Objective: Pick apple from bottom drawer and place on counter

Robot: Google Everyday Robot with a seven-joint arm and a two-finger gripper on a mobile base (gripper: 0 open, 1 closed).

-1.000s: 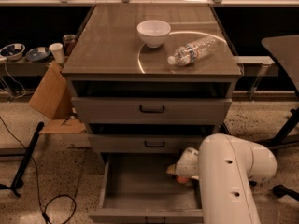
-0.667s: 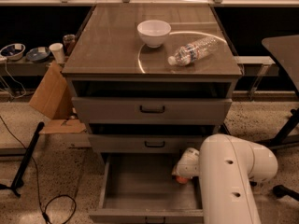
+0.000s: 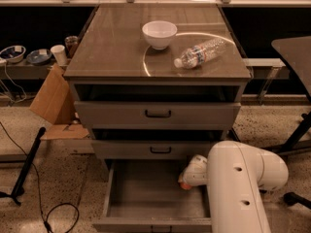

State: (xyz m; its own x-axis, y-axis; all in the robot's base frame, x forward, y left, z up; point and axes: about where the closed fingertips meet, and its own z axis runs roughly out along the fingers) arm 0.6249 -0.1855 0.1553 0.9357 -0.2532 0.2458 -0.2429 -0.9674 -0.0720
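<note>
End effector (image 3: 190, 174) in open bottom drawer (image 3: 146, 203), against apple (image 3: 185, 185), grip state cannot be told, below tabletop (image 3: 116, 47) front-right corner

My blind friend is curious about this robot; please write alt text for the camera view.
The robot's white gripper sits by a small orange-red apple at the right of the open grey metal bottom drawer. On the glossy grey-brown counter are a white bowl and a toppled clear plastic bottle.

Camera: looked down from high in front, fairly near, facing the counter (image 3: 112, 52) and open drawer (image 3: 146, 193).
Low right: gripper (image 3: 187, 178) sat inside the drawer.
</note>
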